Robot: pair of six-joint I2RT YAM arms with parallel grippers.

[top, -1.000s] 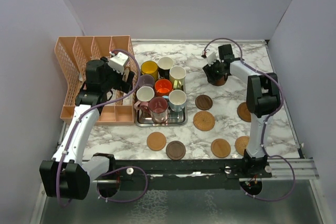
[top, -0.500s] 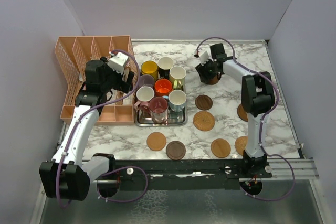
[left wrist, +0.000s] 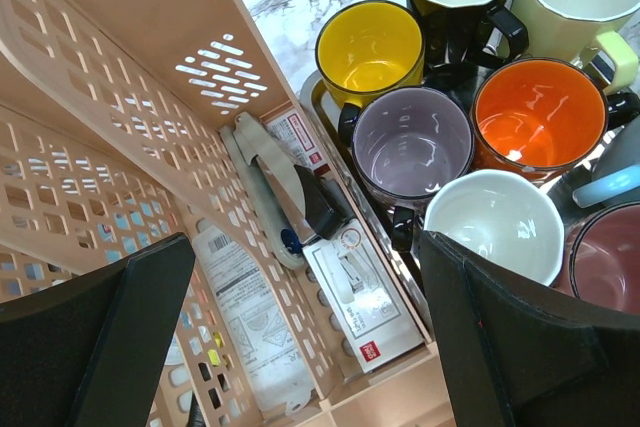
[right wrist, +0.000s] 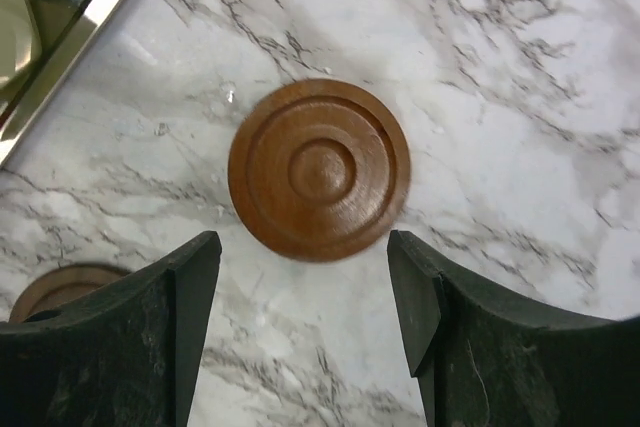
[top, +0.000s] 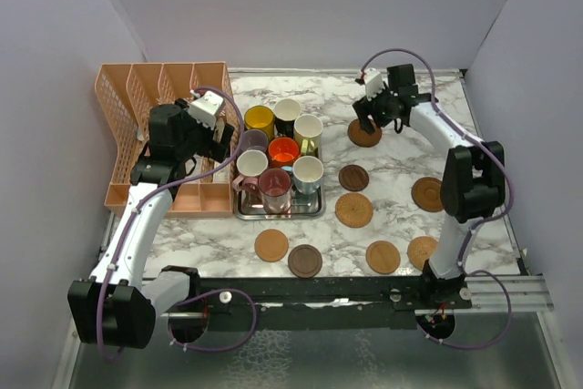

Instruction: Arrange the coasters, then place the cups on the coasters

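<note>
1. Far left: peach slotted basket [top: 137,129] on the marble table [top: 401,225], against the left wall. Flat packets [left wrist: 350,297] lying in its rightmost compartment.
2. Left gripper [left wrist: 305,247]: poised above the line where basket and tray meet. Jaws spread wide, holding nothing.
3. Just right of the basket: steel tray [top: 280,213] carrying all eight cups, packed close together.
   - Far row: yellow cup [top: 259,119], black cup [top: 287,111], cream cup [top: 308,128].
   - Middle: purple cup [top: 252,141], orange cup [top: 283,150].
   - Near row: pink-white cup [top: 251,163], maroon cup [top: 274,182], light blue cup [top: 307,170].
4. Near side of the tray: near-left tan coaster [top: 271,245] with near dark coaster [top: 304,261] just beside it, both apart from the tray.
5. Right of the tray: mid dark coaster [top: 353,177], with mid tan coaster [top: 353,209] just nearer. Closer to the near edge, near tan coaster [top: 383,257].
6. Far, right of centre: right gripper [right wrist: 303,247] hanging directly over far coaster [right wrist: 319,169], a reddish-brown ringed disc flat on the marble. Jaws parted, one finger at each side of the disc's edge in the wrist view, gripping nothing.
7. Right side: right coaster [top: 426,193] beside the right arm. Near-right coaster [top: 421,250] partly hidden behind that arm.
</note>
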